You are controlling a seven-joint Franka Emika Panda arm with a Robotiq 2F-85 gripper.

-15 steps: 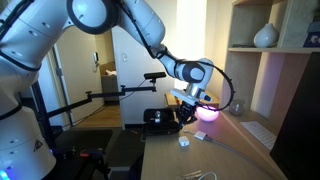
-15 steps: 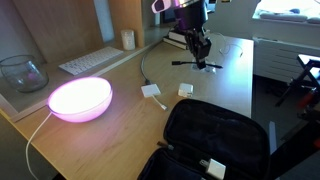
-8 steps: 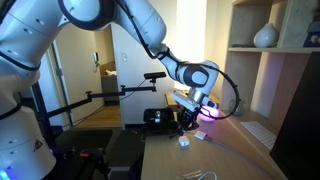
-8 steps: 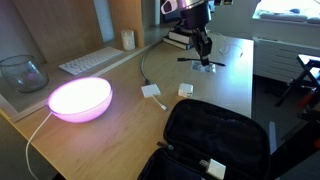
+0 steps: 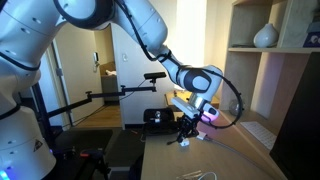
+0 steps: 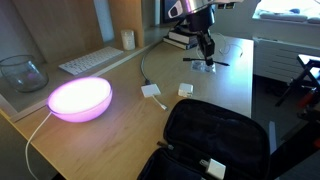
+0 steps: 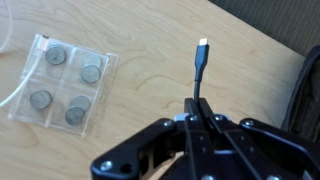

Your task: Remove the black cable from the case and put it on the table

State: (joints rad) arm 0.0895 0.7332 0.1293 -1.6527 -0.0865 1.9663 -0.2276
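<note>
Gripper [image 7: 197, 113] is pinched shut on the black cable [image 7: 200, 70], whose plug end sticks out past the fingertips over bare table [image 7: 150, 35]. A clear packet of round discs [image 7: 66, 80] lies flat to its left in the wrist view. In an exterior view the cable hangs roughly level under the fingers at the far end of the table, low over the wood (contact cannot be told) and well apart from the case [image 6: 215, 135] at the near edge, with a glowing lamp [image 6: 80, 98] near left.
</note>
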